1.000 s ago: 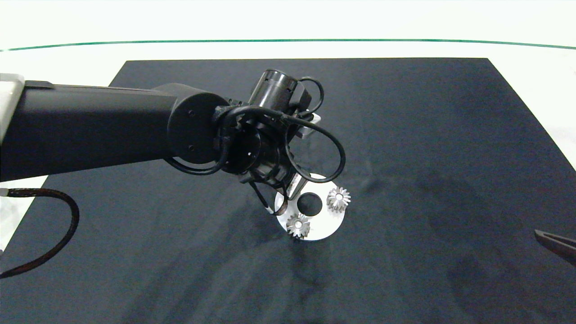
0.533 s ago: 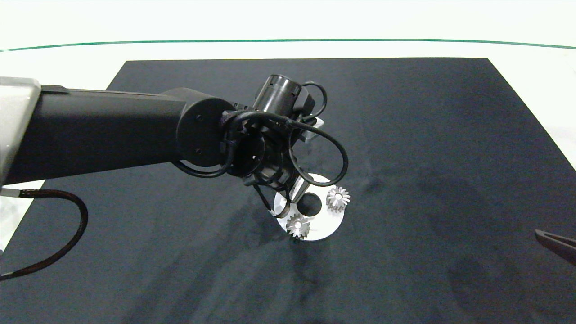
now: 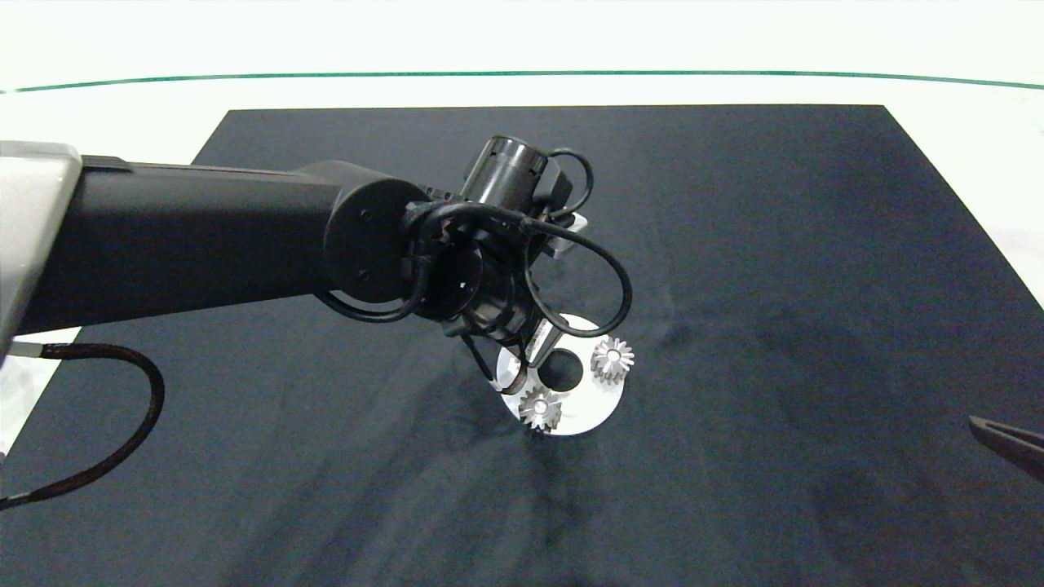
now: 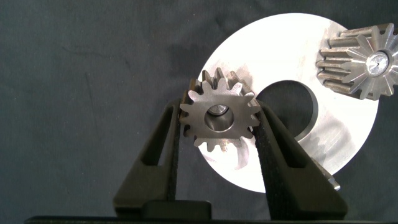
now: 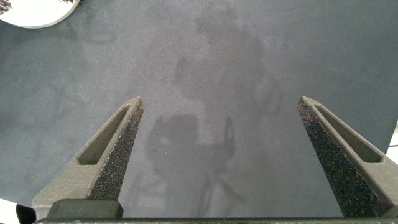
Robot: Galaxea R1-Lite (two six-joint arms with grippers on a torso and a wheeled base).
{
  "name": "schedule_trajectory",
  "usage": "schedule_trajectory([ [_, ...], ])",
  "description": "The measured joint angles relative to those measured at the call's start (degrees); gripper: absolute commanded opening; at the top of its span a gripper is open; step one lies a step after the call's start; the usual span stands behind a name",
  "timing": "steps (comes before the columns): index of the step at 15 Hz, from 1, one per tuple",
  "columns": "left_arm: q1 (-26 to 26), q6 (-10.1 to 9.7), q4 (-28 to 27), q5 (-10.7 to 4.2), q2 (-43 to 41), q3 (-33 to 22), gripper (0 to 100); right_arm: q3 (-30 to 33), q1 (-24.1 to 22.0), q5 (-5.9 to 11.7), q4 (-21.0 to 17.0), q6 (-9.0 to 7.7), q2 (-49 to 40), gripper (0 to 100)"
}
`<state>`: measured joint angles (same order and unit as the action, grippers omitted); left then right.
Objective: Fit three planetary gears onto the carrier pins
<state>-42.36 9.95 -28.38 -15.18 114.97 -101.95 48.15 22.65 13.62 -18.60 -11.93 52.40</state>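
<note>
The left tool (image 4: 219, 124) is clamped on a gear (image 4: 219, 118) over the left part of the white disc (image 3: 599, 399), beside its centre hole. Two more gears (image 3: 541, 408) sit on the disc, on the dark mat (image 3: 775, 285) covering the surface. The right tool (image 5: 221, 155), fingers apart, hovers over bare mat near the right edge.

Black tubular left arm (image 3: 204, 236), looped black cables (image 3: 571, 277), grey wedge fingers (image 5: 106, 165).
</note>
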Motion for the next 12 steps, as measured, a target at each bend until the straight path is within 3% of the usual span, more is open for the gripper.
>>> schedule_trajectory([
  [9,-0.09,-2.04,0.21,-0.01,-0.55,0.35,100,0.0,0.0,0.07,0.04,-0.11,-0.15,100],
  [12,0.41,-2.43,0.13,0.0,-4.72,3.05,100,0.16,-0.05,0.11,1.11,-0.66,-0.8,100],
])
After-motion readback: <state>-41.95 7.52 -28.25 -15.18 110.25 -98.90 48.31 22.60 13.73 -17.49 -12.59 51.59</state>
